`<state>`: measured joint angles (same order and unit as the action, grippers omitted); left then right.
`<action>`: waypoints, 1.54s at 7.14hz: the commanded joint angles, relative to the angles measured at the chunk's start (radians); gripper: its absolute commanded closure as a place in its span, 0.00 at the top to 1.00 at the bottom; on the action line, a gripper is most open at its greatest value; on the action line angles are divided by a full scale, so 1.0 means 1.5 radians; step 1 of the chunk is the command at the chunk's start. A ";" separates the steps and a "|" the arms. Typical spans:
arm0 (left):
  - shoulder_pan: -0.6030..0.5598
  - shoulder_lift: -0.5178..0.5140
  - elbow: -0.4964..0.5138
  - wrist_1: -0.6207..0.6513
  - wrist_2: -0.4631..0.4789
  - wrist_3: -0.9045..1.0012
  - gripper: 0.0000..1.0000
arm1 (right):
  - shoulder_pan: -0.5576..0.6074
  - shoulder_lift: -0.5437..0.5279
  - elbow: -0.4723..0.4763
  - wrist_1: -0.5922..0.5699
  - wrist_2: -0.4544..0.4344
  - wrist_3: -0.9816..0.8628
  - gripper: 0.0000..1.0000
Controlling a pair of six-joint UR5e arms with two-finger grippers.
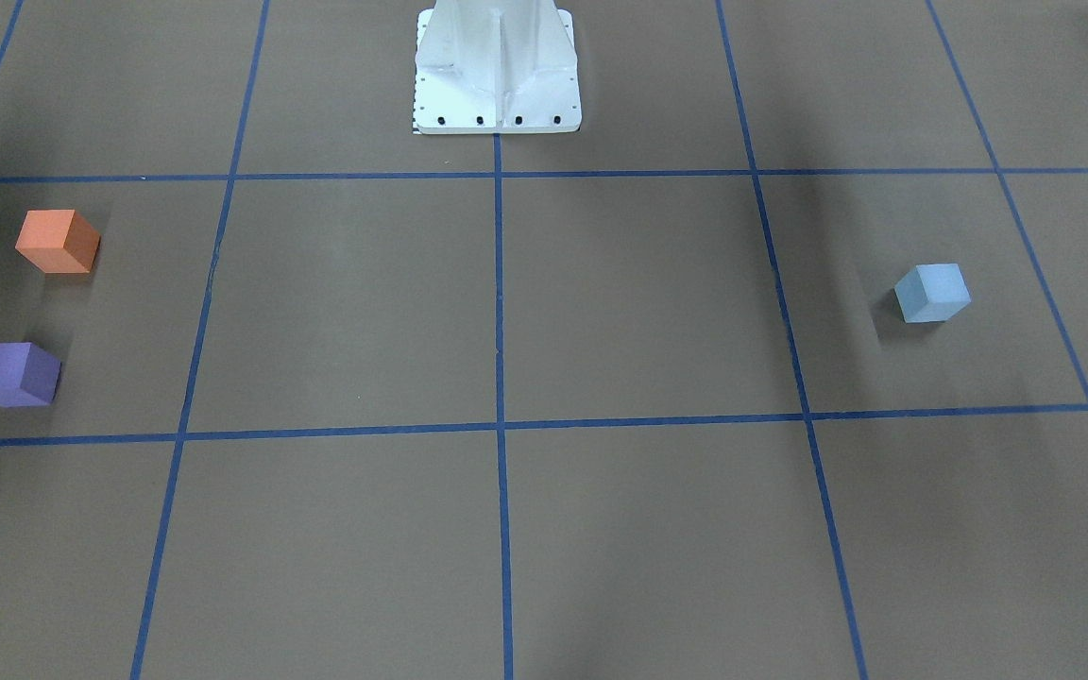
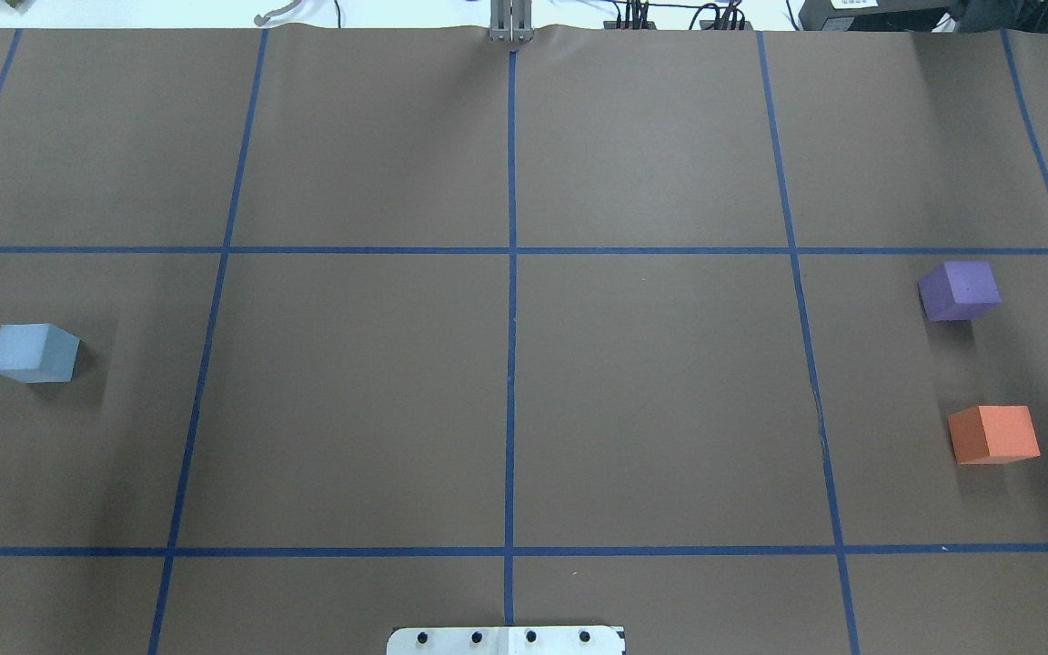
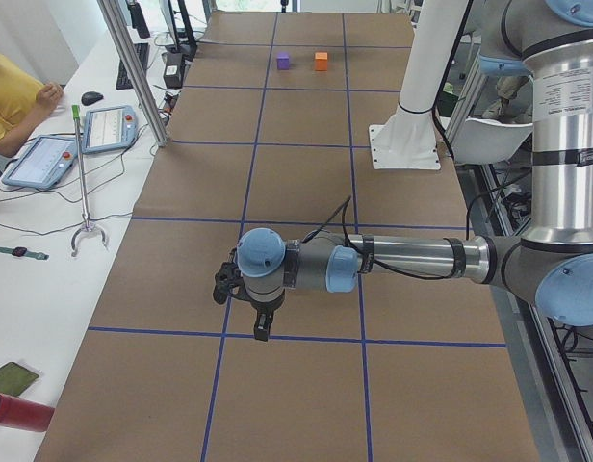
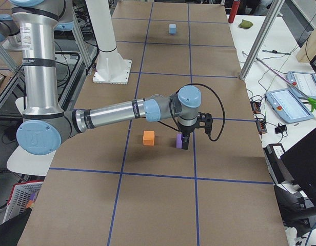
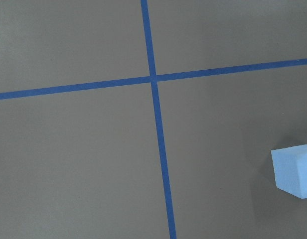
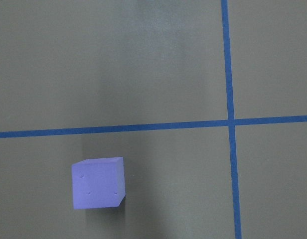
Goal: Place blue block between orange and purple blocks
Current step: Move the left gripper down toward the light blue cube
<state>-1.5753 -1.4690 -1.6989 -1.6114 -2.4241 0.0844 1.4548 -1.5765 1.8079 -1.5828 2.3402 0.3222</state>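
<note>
The light blue block [image 1: 931,293] sits alone on the brown table on my left side, also in the overhead view [image 2: 33,353] and at the left wrist view's right edge [image 5: 293,172]. The orange block [image 1: 58,242] and purple block [image 1: 13,374] sit on my right side with a gap between them [image 2: 992,435] [image 2: 959,290]. My left gripper [image 3: 262,330] shows only in the left side view, hanging above the table; the blue block is hidden there. My right gripper [image 4: 184,143] hangs over the purple block [image 6: 97,183]. I cannot tell whether either gripper is open or shut.
Blue tape lines divide the table into squares. My white base pedestal [image 1: 497,66] stands at the table's middle edge. A metal frame post [image 3: 133,67], tablets [image 3: 109,128] and a seated operator [image 3: 12,91] are beside the table's far side.
</note>
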 commanded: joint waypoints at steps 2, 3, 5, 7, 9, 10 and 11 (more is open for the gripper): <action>0.000 0.012 -0.008 -0.007 -0.003 0.002 1.00 | 0.005 -0.006 0.008 0.000 0.004 0.000 1.00; 0.000 0.014 -0.009 -0.008 -0.001 0.002 1.00 | 0.005 -0.013 0.015 0.001 0.007 0.000 1.00; 0.000 0.021 0.003 -0.014 -0.020 0.003 1.00 | 0.004 -0.013 0.018 0.004 0.007 0.000 1.00; 0.016 0.022 0.002 -0.033 -0.078 -0.015 1.00 | 0.004 -0.015 0.029 0.004 0.013 0.001 1.00; 0.126 0.018 0.004 -0.155 -0.086 -0.240 1.00 | 0.003 -0.015 0.030 0.005 0.025 0.001 1.00; 0.184 0.014 0.003 -0.214 -0.083 -0.359 1.00 | 0.003 -0.015 0.029 0.005 0.029 0.001 1.00; 0.227 0.003 0.002 -0.244 -0.059 -0.444 1.00 | 0.003 -0.015 0.030 0.005 0.045 0.001 1.00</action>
<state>-1.3270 -1.4499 -1.6952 -1.8970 -2.5411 -0.4029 1.4589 -1.5983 1.8521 -1.5756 2.3855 0.3237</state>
